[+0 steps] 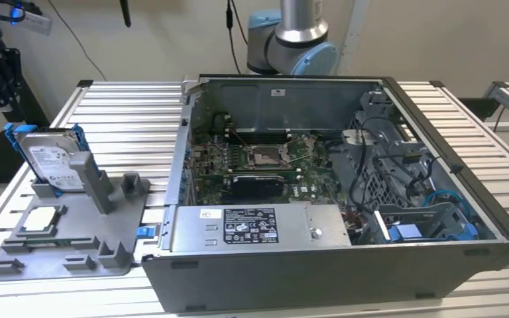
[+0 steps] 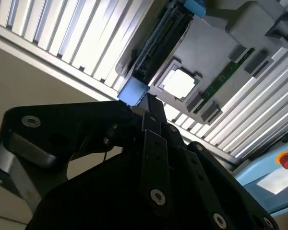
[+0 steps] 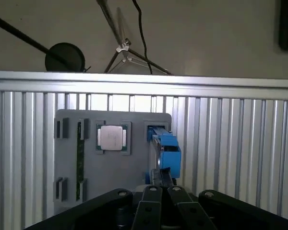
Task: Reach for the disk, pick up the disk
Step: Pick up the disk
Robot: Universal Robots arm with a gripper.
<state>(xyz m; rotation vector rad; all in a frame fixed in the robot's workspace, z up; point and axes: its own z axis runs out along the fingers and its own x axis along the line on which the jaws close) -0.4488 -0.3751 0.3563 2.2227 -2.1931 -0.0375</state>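
The disk (image 1: pixel 51 161) stands on edge at the far corner of the grey holder (image 1: pixel 69 248), near the slatted table's (image 1: pixel 122 126) edge at the exterior view's left. I judge it heavy, stiff and sensitive to shocks, so I would grip its flat metal faces. My gripper (image 3: pixel 159 173) hangs above it with the fingers drawn together, holding nothing
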